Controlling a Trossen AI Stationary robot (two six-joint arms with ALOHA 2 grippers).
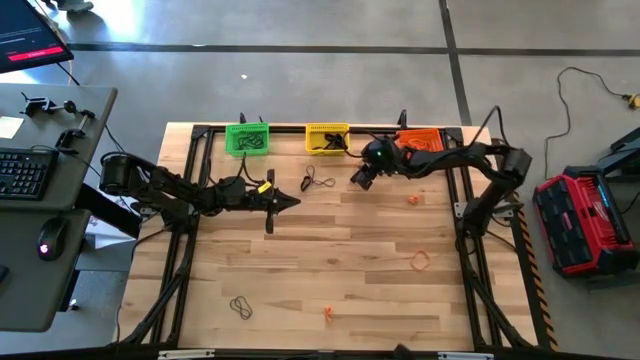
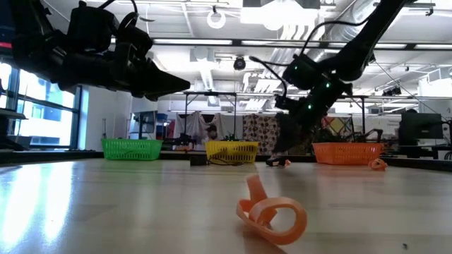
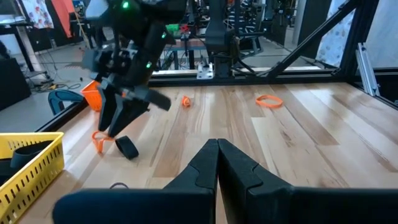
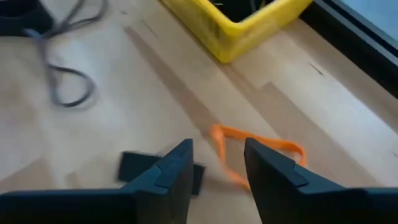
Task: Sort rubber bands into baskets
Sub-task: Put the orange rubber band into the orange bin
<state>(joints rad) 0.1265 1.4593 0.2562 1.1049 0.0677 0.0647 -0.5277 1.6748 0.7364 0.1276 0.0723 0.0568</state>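
Observation:
My right gripper (image 1: 357,182) (image 4: 217,149) is open and slants down close to the table, just in front of the yellow basket (image 1: 327,138). A small orange rubber band (image 4: 264,148) lies on the wood, one end between the fingertips. A black band (image 4: 134,165) lies beside the other finger. The left wrist view shows this gripper (image 3: 115,130) above both bands. My left gripper (image 1: 290,203) (image 3: 217,155) is shut and hovers at mid-table, holding nothing. The green basket (image 1: 247,138) and orange basket (image 1: 420,140) stand on either side of the yellow one along the far edge.
More bands lie loose on the wood: a black loop (image 1: 318,181) between the grippers, orange ones (image 1: 413,200) (image 1: 421,262) at the right, a black one (image 1: 241,307) and an orange one (image 1: 327,313) (image 2: 272,215) near the front edge. A black frame rims the table.

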